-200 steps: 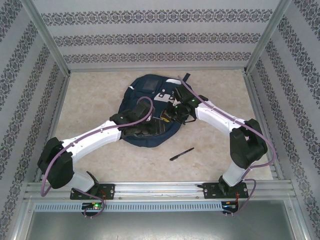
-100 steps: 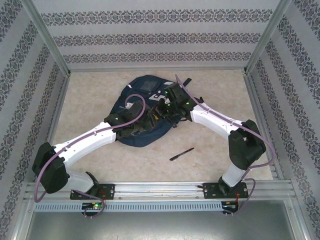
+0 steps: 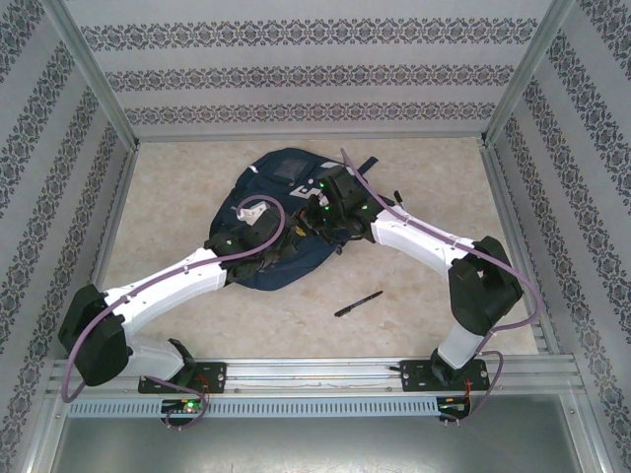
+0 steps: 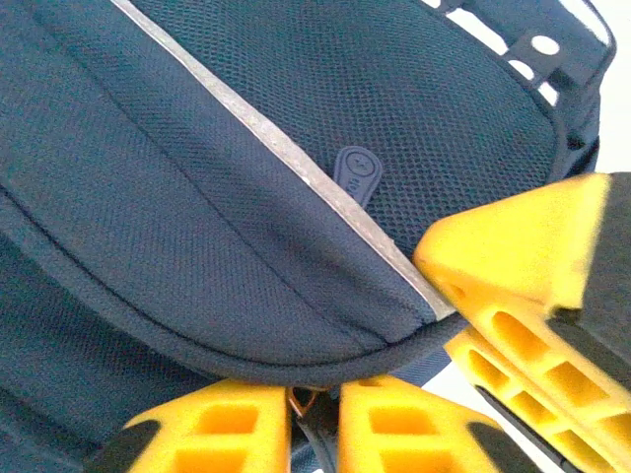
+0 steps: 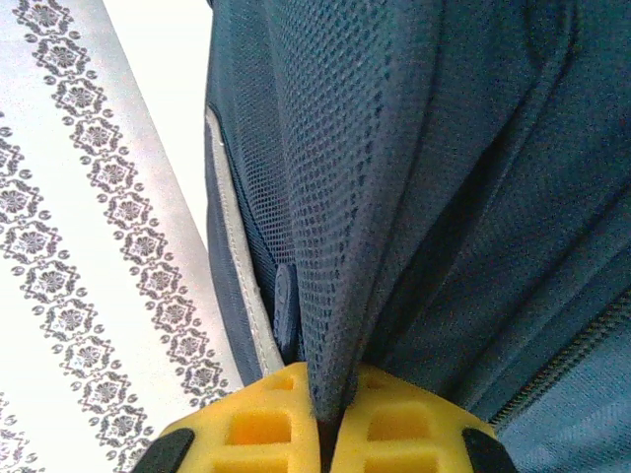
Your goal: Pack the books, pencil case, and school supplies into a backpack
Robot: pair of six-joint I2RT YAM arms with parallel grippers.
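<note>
Two pincers work the single navy backpack (image 3: 271, 185) lying mid-desk (image 3: 177, 187): the right pincer (image 5: 325, 419) is pressed together on a raised fold of its mesh fabric, and the left pincer (image 4: 313, 424) is nearly closed on what looks like a thin dark tab under the piped hem. Soft and limp, the backpack will likely sag or slip from a loose pinch, so the stiffer hem, trim or zipper tab seems the surer hold. One slim black pen (image 3: 358, 303) lies on the desk nearby, toward the arms; it looks light and rigid, and is best pinched mid-barrel.

No legible text; tiny embossed mark on a rubber tab (image 4: 357, 172) of the backpack (image 4: 177, 197) unreadable.
</note>
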